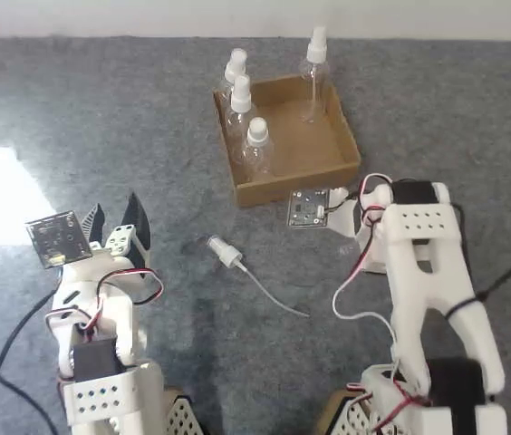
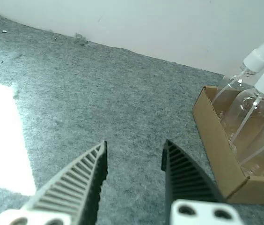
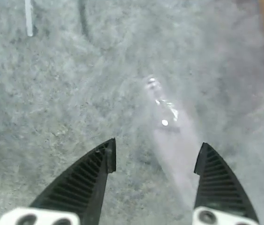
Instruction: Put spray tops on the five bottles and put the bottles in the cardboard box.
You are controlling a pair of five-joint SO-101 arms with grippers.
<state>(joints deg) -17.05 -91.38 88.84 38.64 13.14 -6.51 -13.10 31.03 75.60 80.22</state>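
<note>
While four bottles stand capped at the box, one bottle and one top are left

As far as I can see, four capped bottles are done. Three stand in a row along the left side of the cardboard box and one at its far right corner. I can't tell whether the farthest of the row stands inside the box or just behind its far wall.

Left to do: the fifth bottle, clear and uncapped as best I can judge, lies on the grey mat just on the near side of the box's near right corner. The loose spray top lies mid-mat to the left of it, with its dip tube trailing toward the near right. I judge the task about four fifths done; capping and boxing one bottle remains.

The right gripper hovers directly over that bottle, jaws spread wide either side of it, holding nothing. The left gripper sits at the near left, jaws parted and empty, pointing out over bare mat.

For room, there is open mat between the arms around the spray top, good for a pickup. The tight spot is the box's near wall, just beside the right wrist. The right arm's cable also loops close to the tube end. The box floor looks free at the right and centre for the last bottle.
</note>
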